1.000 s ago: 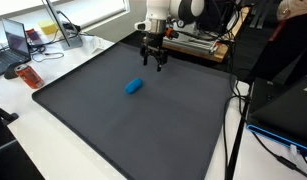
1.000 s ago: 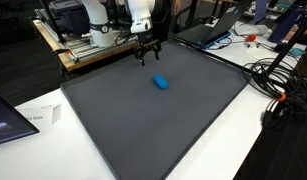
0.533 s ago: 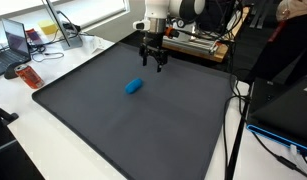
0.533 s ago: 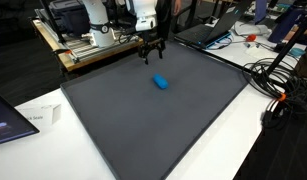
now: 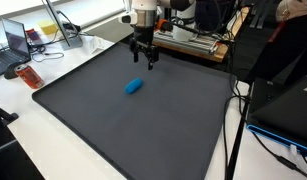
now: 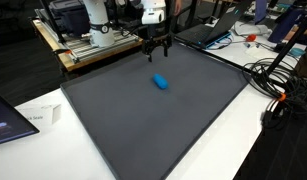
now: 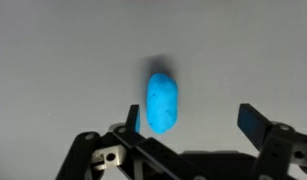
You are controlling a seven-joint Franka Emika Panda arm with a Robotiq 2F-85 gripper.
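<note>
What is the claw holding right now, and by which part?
Nothing. The claw hangs open in the air above the dark mat. The blue oblong object lies flat on the mat, clear of both fingers.

We see a white table covered almost edge to edge by 1 dark grey mat. 1 blue oblong piece lies flat on the mat, nearer its far edge. On the bare table we find a laptop, a red-orange thing beside the mat's corner, and cables.
</note>
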